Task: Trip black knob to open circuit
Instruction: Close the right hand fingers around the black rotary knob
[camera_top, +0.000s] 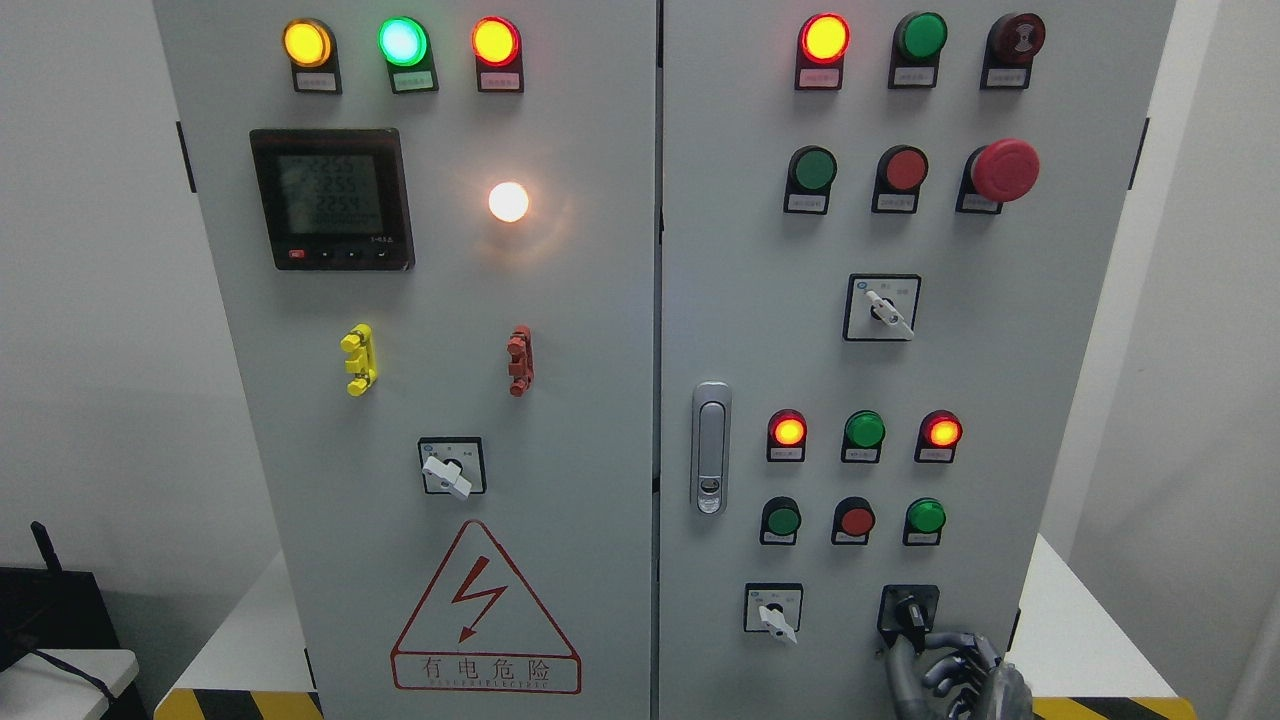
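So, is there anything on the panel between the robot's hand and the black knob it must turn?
Nothing visible stands in the way. The right hand is at the bottom right of the cabinet door, with its fingers reaching up to the black knob. The white knob sits off to the left, out of the path.

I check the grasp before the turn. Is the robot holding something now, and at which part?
The right hand reaches up to the black knob, fingertips at its lower edge. Whether they actually grip it cannot be told. The left hand is out of view.
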